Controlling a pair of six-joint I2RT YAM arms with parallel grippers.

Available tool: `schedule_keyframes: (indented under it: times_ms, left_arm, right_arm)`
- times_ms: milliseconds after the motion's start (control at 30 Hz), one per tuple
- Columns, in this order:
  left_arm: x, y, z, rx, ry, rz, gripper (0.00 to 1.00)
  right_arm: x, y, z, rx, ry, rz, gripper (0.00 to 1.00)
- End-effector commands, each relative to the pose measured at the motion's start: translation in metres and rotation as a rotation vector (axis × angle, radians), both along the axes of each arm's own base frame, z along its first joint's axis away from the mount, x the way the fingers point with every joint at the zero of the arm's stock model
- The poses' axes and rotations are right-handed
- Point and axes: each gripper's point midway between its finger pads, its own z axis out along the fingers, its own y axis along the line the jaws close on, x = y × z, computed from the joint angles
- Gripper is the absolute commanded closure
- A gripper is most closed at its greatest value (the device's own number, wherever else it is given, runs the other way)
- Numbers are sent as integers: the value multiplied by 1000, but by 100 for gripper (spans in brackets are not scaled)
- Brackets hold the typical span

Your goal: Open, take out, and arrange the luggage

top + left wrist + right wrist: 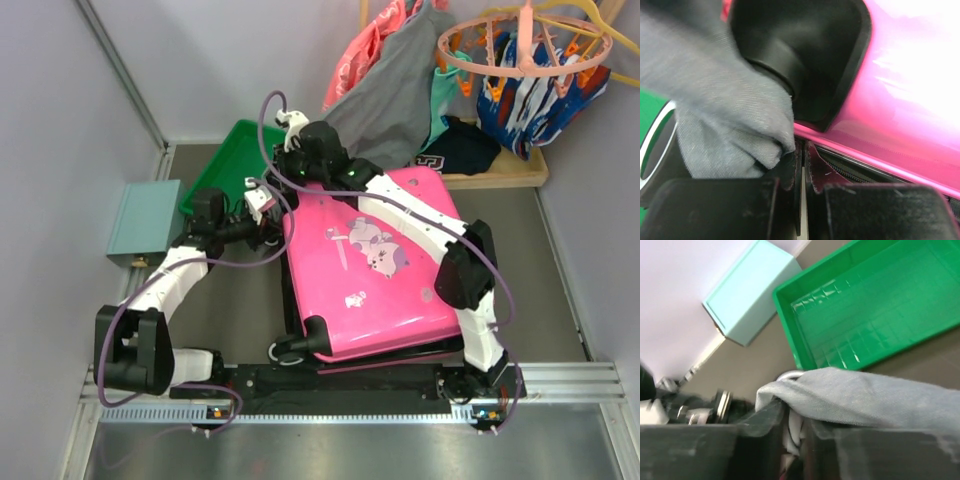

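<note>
The luggage (pixel 370 260) lies flat in the middle of the table between the two arms, stickered face up. Its wheel (pixel 290 350) side faces left. Its long axis runs near to far and leans a little left at the far end, which points toward the clothes pile (pixel 400 90). In the overhead view the shell appears not yet opened. At the far-left corner the left gripper (pixel 801 165) is closed, its tips pressed to the zip seam (pixel 850 170). Whether it has caught the pull cannot be determined. A grey cloth (pixel 725 115) lies against its left finger. The right gripper (pixel 797 422) hangs over the same corner with a narrow gap between its jaws and the cloth draped across one finger. Whether it grips anything cannot be determined. Beyond are the green tray (pixel 225 165), just beside the luggage's left edge, and the teal box (pixel 145 220). Risks noted: both grippers crowd one corner and could strike each other. The cloth could be dragged into the zip and jam it. A sideways pull could shove the luggage into the tray.
</note>
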Motion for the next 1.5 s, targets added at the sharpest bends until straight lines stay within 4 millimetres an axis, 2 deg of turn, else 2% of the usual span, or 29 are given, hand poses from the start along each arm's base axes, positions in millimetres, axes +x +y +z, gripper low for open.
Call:
schedule_keyframes:
  times_ms: [0,33,67,133,167,267,300,367,500,533,567,600,633,700,733,767,800,833,867,900,933,967,1000,1100,1200,1333,1400,1467]
  left_arm:
    - [-29,-41,38,-111,-68,-193,100]
    - [-29,-41,38,-111,-66,-194,100]
    - [-30,-42,38,-108,-70,-198,100]
    - [-31,-42,35,-103,-65,-198,100]
    - [-30,-42,35,-97,-75,-198,100]
    - [-30,-42,35,-93,-79,-197,100]
    - [-29,-42,35,-93,-78,-190,100]
    - [-32,-40,31,-80,-66,-194,100]
    - [-34,-40,31,-72,-69,-202,100]
    - [-34,-40,31,-72,-70,-204,100]
    - [-35,-40,30,-68,-70,-206,100]
    - [-34,-40,30,-68,-72,-207,100]
    - [-34,-40,30,-66,-73,-208,100]
    - [-34,-40,29,-66,-68,-207,100]
    - [-34,-40,30,-67,-70,-209,100]
    - [-34,-40,29,-66,-67,-209,100]
    - [-34,-40,30,-67,-68,-209,100]
    - [-33,-40,30,-65,-71,-208,100]
    - [-33,-40,32,-65,-74,-209,100]
    - [-34,-39,30,-63,-68,-208,100]
    - [-34,-39,31,-59,-74,-210,100]
    - [-34,-39,30,-55,-74,-207,100]
    - [-34,-38,29,-53,-70,-208,100]
    - [-33,-37,25,-41,-73,-207,100]
    - [-34,-37,21,-39,-63,-209,100]
    - [-32,-37,20,-33,-63,-205,100]
    - [-32,-36,20,-32,-63,-206,100]
    - [-33,-36,20,-32,-62,-208,100]
  right_arm:
    - [10,26,31,168,-34,37,94]
    - [10,31,42,210,-55,53,98]
    - [10,37,62,287,-109,74,100]
    - [2,45,89,399,-152,138,100]
    - [1,48,110,475,-208,161,100]
    - [-6,53,130,578,-224,203,100]
    - [-8,52,143,621,-258,215,100]
    - [-4,50,148,640,-282,182,100]
    - [33,32,134,562,-279,-46,100]
    - [33,32,136,559,-300,-44,100]
    - [32,34,136,564,-320,-23,100]
    - [22,39,141,576,-342,49,100]
    - [12,40,158,633,-399,106,100]
    - [-10,39,181,702,-461,221,100]
    - [-15,34,195,744,-514,228,100]
    - [-9,26,206,758,-545,167,100]
    - [-12,11,228,777,-584,119,100]
    - [-6,5,228,760,-595,66,100]
    - [8,-10,235,733,-641,-47,100]
    - [6,-26,254,735,-676,-101,100]
    - [13,-34,253,710,-685,-160,100]
    - [26,-51,253,664,-704,-276,100]
    - [28,-63,260,644,-725,-329,100]
    - [55,-96,252,511,-741,-511,100]
    - [72,-131,263,530,-736,-607,100]
    - [83,-164,279,513,-759,-724,100]
    - [88,-175,277,467,-770,-772,100]
    - [95,-197,278,437,-779,-843,100]
